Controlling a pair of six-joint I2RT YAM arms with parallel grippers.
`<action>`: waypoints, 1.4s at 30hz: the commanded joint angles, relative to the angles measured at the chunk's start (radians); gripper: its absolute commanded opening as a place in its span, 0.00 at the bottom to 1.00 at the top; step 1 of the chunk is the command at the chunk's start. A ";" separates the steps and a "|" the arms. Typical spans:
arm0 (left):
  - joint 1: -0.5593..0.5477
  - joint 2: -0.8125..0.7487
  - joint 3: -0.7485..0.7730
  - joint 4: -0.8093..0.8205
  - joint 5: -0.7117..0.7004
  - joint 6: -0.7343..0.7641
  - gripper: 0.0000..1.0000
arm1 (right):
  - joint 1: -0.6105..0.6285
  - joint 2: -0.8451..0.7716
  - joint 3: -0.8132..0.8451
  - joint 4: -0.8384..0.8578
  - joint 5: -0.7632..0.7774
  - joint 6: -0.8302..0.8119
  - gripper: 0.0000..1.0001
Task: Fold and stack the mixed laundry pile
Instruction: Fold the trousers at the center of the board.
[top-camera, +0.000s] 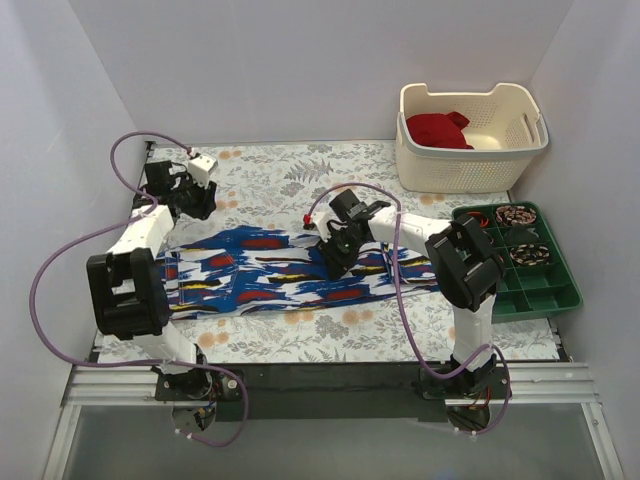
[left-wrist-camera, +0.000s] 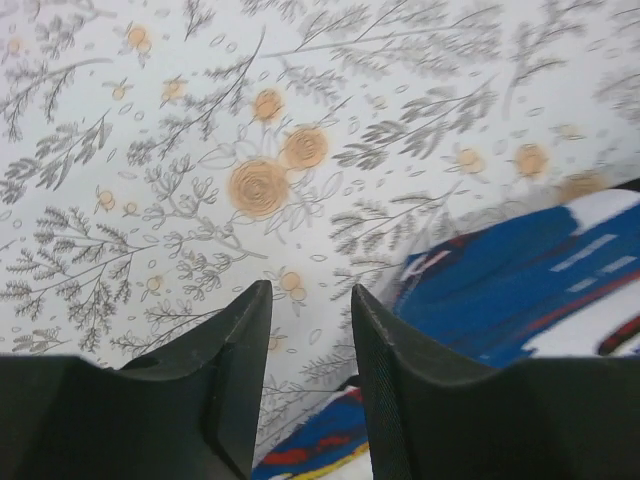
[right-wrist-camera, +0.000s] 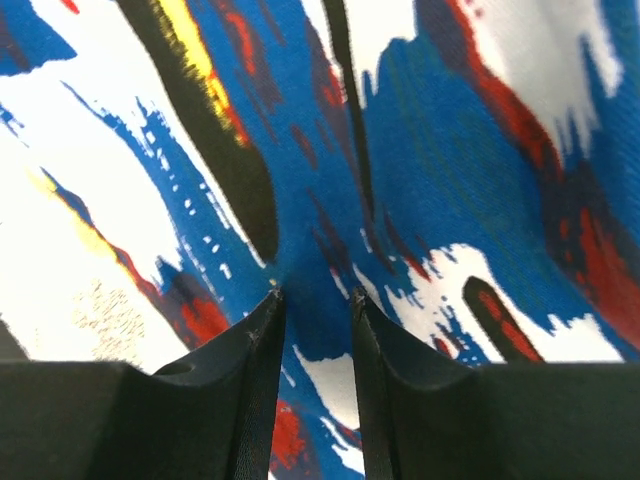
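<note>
A: From above, where did the laundry lie?

B: The blue printed garment was spread flat along the worktop. The red garment was in the basket, well apart from it. The left gripper stood at the far left corner of the blue one, the right gripper over its middle.

A: And the left wrist view?

B: The jaws were apart, with flowered worktop and a bit of the blue edge between them. More of the blue edge lay just beside, to the right. I judged that this gripper should move onto that edge and go low before closing, so that it takes the corner only.

A: The right wrist view?

B: The jaws were a little apart, tips low on the blue cloth, with nothing clamped that I could see. I think it should take the matching edge, and both should lift together, so the fold comes straight
</note>
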 joint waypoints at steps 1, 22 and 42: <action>-0.023 -0.125 0.020 -0.166 0.172 0.006 0.36 | 0.019 -0.016 0.056 -0.124 -0.069 -0.025 0.38; -0.118 0.085 -0.160 -0.122 -0.173 -0.036 0.41 | -0.079 0.235 0.348 -0.046 0.061 0.120 0.44; -0.086 0.147 0.190 -0.154 0.018 -0.108 0.54 | -0.102 -0.062 0.140 -0.034 0.101 -0.004 0.48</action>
